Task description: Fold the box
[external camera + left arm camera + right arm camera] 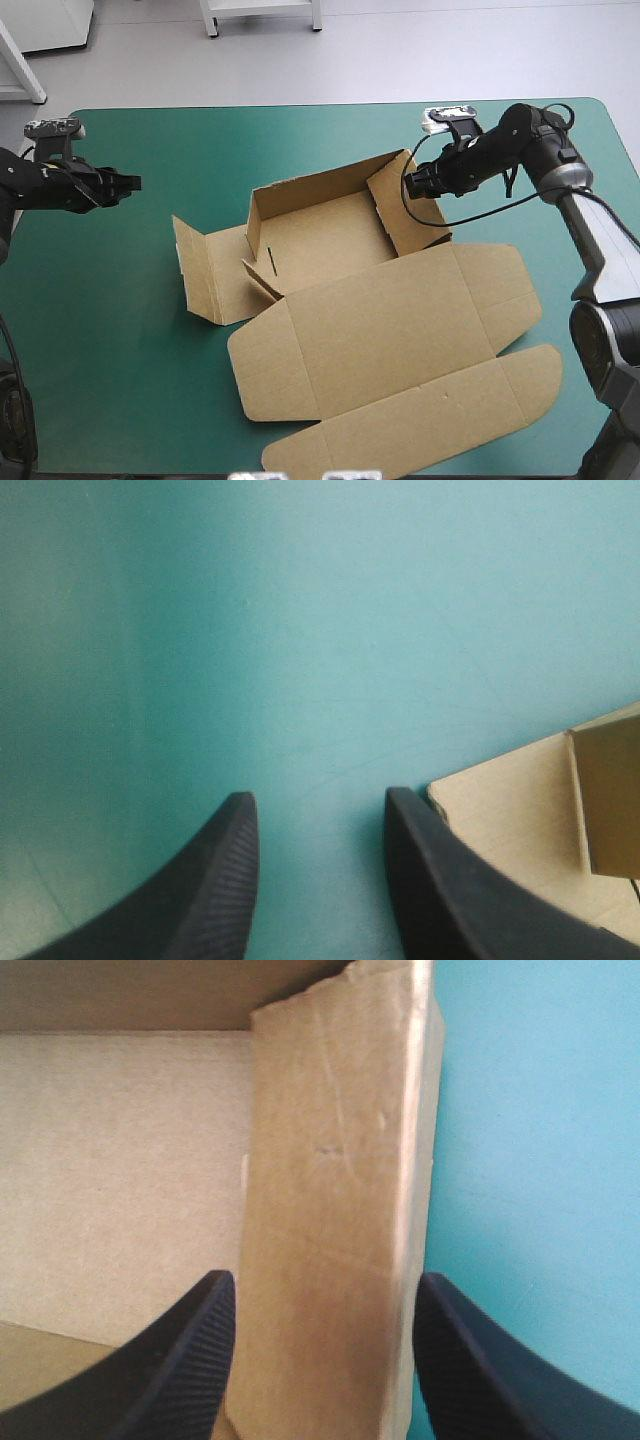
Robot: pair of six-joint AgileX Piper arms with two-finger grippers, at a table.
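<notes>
Right pincer [322,1280], open, straddles box [350,300] wall toward tabletop [110,370] right edge, apparently to fold it; left pincer [318,795], open, empty, stands clear.

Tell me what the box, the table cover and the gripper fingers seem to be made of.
The box: brown paperboard, most likely, with a matte finish; it shows fibrous speckle, dented creases and a ragged cut edge.
The cover: teal-green, smooth and even with a faint sheen; perhaps vinyl or a mat, though this is unclear.
The fingers: black with finely ribbed faces; probably rubber or plastic.
</notes>
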